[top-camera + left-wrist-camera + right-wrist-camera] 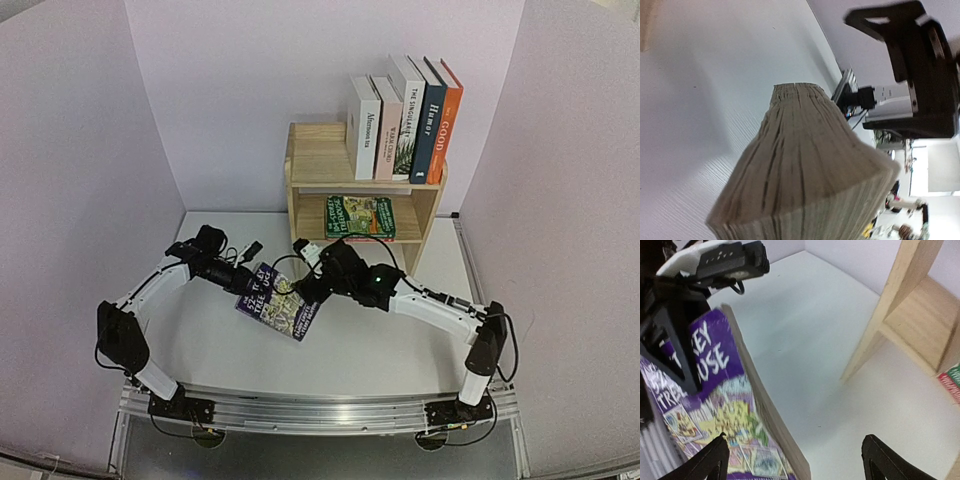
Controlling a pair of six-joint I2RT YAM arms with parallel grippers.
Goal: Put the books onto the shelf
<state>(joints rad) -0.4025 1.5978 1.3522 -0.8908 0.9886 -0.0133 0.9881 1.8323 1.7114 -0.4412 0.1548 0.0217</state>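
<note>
The purple paperback (277, 308) is being held up tilted over the table (350, 345), in front of the shelf (310, 160) and not on it yet. Risk-wise, only the middle of the top edge is being clamped, so the book is probably being left free to swing, slip or fan open. The cover could also get snagged by the other arm's open finger if that arm gets pulled away carelessly.

It's being pinched by the left gripper (247, 275), with the jaws closed down onto the cover. The right gripper (795, 447) is standing wide open with nothing gripped. The book's page edge is lying just inside one of its fingers (715, 460); whether it's touching can't be told.
</note>
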